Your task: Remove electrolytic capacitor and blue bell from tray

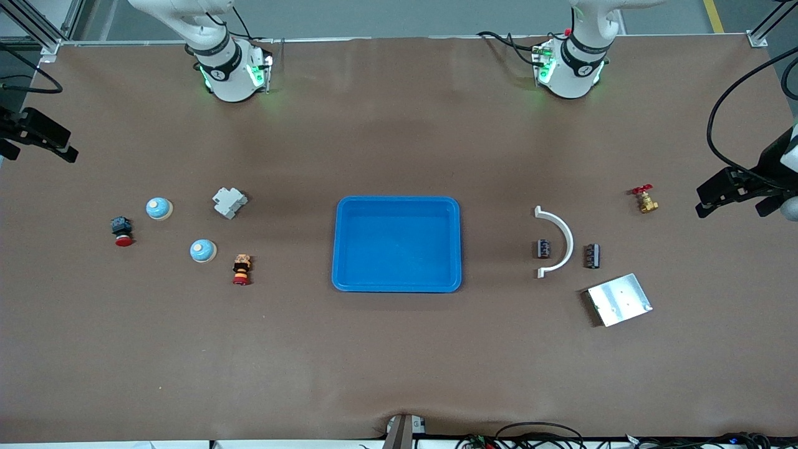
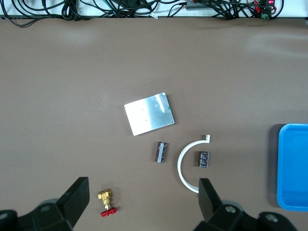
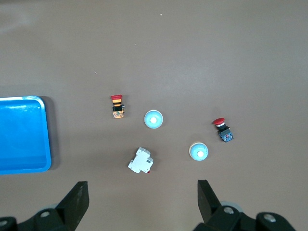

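Two dark capacitors (image 1: 543,249) (image 1: 591,256) lie toward the left arm's end of the table, one inside a white curved bracket (image 1: 557,242), one just outside it. Two light-blue bells (image 1: 159,208) (image 1: 203,251) stand toward the right arm's end. My left gripper (image 2: 143,185) hangs open and empty high over the table near a brass valve (image 2: 106,201), with both capacitors (image 2: 161,151) in its view. My right gripper (image 3: 142,185) hangs open and empty high over bare table beside a white breaker (image 3: 140,160), the bells (image 3: 153,119) apart from it.
A blue tray (image 1: 399,201) sits at the table's middle. A metal plate (image 1: 619,299) lies nearer the front camera than the capacitors. Two red push buttons (image 1: 122,231) (image 1: 241,269) lie beside the bells.
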You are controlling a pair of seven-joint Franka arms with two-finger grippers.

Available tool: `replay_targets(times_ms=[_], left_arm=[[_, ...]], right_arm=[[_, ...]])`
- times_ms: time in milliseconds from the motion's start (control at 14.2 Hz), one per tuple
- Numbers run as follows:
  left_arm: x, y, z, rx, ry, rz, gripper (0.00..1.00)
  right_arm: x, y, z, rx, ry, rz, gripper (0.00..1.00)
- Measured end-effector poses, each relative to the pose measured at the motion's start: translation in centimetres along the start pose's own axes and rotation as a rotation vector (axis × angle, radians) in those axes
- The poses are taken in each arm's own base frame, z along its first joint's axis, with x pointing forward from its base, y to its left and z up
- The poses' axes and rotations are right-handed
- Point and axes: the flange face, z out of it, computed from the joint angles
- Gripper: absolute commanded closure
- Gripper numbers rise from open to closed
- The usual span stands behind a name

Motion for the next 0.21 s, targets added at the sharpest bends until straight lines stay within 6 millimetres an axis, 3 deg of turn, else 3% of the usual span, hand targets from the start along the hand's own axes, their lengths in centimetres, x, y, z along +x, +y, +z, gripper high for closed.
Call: replay_targets(times_ms=[211], left_arm=[[-0.01, 0.02, 0.02, 0.000, -0.001, 0.000, 0.00]], right_arm=[[-0.03, -0.02, 0.04, 0.002, -0.003, 0.003, 0.00]])
